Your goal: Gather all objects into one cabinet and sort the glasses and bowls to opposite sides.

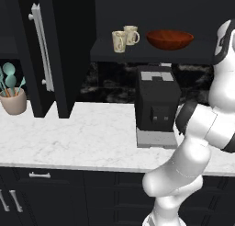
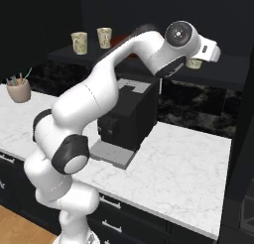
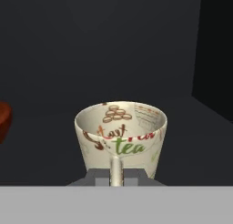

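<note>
In the hand view my gripper (image 3: 116, 177) is shut on the loop handle of a cream mug (image 3: 120, 134) with "tea" lettering, upright over the dark shelf of the cabinet (image 1: 105, 53). In the right base view this mug (image 2: 194, 64) peeks out under my hand at the shelf's right end. Whether it rests on the shelf I cannot tell. Two more cream mugs (image 1: 119, 40) (image 1: 131, 35) stand together at the shelf's left. The red-brown bowl (image 1: 169, 39) sits mid-shelf, and its rim (image 3: 3, 120) shows left of the held mug.
The cabinet door (image 1: 41, 50) with its long silver handle stands open at the left. A black coffee machine (image 1: 156, 105) sits on the white marble counter (image 1: 82, 138) under the shelf. A tan pot of teal utensils (image 1: 13, 100) stands at the far left.
</note>
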Tool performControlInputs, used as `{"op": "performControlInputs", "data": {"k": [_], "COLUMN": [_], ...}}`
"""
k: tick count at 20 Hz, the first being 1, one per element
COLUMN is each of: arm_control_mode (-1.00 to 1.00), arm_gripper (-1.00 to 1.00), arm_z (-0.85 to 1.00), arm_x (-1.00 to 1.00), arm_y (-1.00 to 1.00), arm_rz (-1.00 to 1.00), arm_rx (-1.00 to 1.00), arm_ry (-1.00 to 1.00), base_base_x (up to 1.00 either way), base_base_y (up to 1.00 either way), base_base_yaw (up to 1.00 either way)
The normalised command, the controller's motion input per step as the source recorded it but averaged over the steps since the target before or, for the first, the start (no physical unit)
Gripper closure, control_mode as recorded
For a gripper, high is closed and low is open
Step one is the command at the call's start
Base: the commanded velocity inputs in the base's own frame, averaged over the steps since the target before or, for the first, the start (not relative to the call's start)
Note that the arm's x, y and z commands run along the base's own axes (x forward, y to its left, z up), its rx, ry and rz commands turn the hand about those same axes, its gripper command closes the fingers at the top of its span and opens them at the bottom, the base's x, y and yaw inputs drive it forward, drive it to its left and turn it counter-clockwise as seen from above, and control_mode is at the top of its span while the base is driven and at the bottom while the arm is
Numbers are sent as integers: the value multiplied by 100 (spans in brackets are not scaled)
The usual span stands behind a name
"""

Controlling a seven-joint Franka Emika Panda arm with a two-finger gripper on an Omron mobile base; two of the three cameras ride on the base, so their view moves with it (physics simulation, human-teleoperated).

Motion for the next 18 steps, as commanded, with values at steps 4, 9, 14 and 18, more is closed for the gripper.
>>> {"op": "performControlInputs", "data": {"k": [4,9,14,18], "arm_control_mode": [-100,-100,-100,-100], "arm_gripper": [100,100,100,100], "arm_z": [7,0,0,0], "arm_x": [-53,-19,0,0], "arm_y": [10,59,86,87], "arm_rz": [1,13,18,18], "arm_rx": [0,0,0,0], "arm_ry": [-1,0,-1,-3], "base_base_x": [0,0,0,0], "base_base_y": [0,0,0,0], "base_base_yaw": [0,0,0,0]}}
